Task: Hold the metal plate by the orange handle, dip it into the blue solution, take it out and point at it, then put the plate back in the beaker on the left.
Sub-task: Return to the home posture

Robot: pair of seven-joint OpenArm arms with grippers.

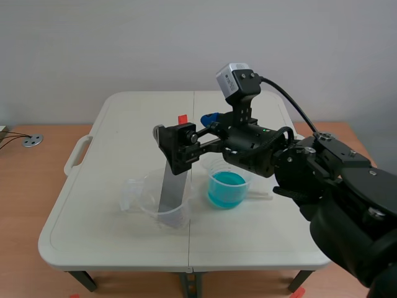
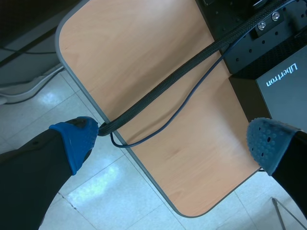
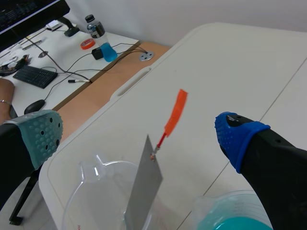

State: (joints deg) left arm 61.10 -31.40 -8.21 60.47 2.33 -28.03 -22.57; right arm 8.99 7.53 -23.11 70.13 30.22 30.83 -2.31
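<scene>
Right gripper (image 1: 173, 141) spread wide at the plate's handle, the grasp not yet made.
The left gripper (image 2: 172, 143), wide and holding nothing, hangs over a wooden desk (image 2: 158, 72). A grey metal plate (image 1: 172, 189) leans in the clear plastic beaker (image 1: 139, 195), its thin orange handle (image 3: 175, 112) rising toward one o'clock between the right fingers. The beaker of blue solution (image 1: 226, 189) sits at its three o'clock. The next move is likely to close on the handle, then lift.

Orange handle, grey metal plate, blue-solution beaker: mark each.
orange handle (image 3: 175, 113), right wrist view, mid strip
grey metal plate (image 3: 144, 191), right wrist view, flat face
clear beaker of blue solution (image 1: 224, 200), scene view, front wall
</scene>
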